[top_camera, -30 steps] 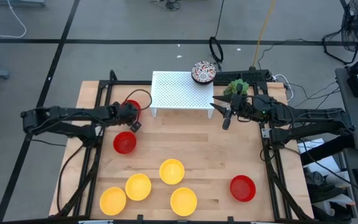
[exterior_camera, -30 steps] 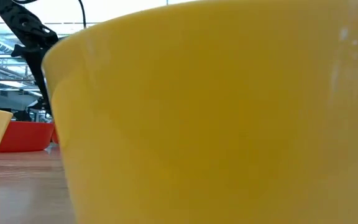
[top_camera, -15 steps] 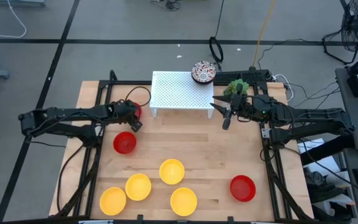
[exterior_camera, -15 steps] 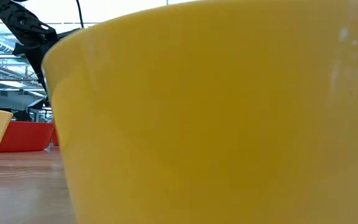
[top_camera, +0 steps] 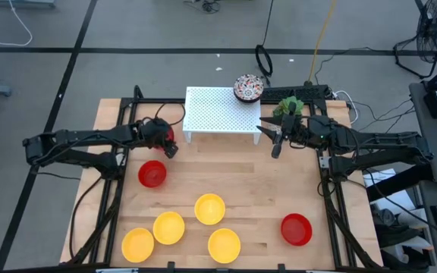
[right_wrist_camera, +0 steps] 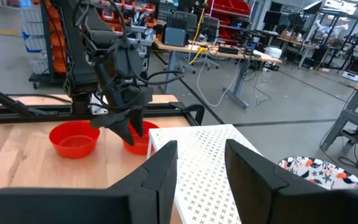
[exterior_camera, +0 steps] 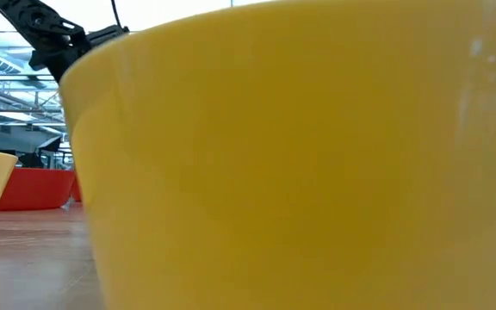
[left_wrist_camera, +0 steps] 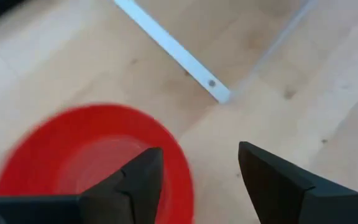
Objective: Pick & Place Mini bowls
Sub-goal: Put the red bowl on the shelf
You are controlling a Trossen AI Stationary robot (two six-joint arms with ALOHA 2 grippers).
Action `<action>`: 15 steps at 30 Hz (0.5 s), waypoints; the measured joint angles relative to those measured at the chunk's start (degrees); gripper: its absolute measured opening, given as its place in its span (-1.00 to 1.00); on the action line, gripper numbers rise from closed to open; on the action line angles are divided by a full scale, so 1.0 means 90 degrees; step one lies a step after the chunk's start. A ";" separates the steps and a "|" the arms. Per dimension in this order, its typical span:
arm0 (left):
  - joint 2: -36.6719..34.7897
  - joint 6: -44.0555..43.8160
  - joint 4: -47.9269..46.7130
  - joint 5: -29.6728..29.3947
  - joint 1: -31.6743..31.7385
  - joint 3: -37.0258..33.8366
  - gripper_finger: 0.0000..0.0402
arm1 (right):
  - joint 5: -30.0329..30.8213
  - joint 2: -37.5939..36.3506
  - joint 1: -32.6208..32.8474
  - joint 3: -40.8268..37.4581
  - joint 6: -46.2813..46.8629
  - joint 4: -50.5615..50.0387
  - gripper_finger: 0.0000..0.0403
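Note:
My left gripper (left_wrist_camera: 197,180) is open just above a red mini bowl (left_wrist_camera: 92,155) that sits on the table beside the white stand's left leg (left_wrist_camera: 216,94). One finger hangs over the bowl's inside and the other outside its rim. My right gripper (top_camera: 275,138) waits open in the air, right of the stand (top_camera: 220,110). A floral mini bowl (top_camera: 248,88) sits on the stand's far right corner. A second red bowl (top_camera: 152,174) sits near the left arm, and a third (top_camera: 296,229) at the near right. Several yellow bowls (top_camera: 209,208) stand along the near edge.
A potted green plant (top_camera: 288,106) stands behind my right gripper. In the low view, one yellow bowl (exterior_camera: 317,164) fills most of the picture. Black frame rails (top_camera: 120,174) run along both table sides. Bare wood (top_camera: 234,163) lies between the stand and the yellow bowls.
My left gripper has risen a little over the red bowl by the stand and shifted slightly toward the table's right edge. The bowl stays on the table.

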 joint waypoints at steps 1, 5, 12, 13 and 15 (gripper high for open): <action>0.0000 -0.0112 -0.0003 0.0008 -0.0014 -0.0029 0.06 | 0.0000 0.0001 0.0000 0.0000 0.0000 -0.0031 -0.40; 0.0002 -0.0371 -0.0265 -0.0413 -0.0045 -0.0130 0.07 | 0.0000 0.0001 0.0000 0.0000 0.0000 -0.0056 -0.40; 0.0190 -0.0834 -0.0616 -0.0658 -0.0052 -0.0137 0.06 | -0.0010 0.0002 0.0000 0.0000 0.0002 -0.0078 -0.40; 0.0264 -0.0840 -0.0610 -0.0562 -0.0057 -0.0137 0.06 | -0.0012 0.0002 0.0000 0.0000 0.0002 -0.0085 -0.40; 0.0439 -0.0841 -0.0631 -0.0488 -0.0059 -0.0137 0.06 | -0.0012 0.0001 0.0000 0.0000 0.0002 -0.0084 -0.40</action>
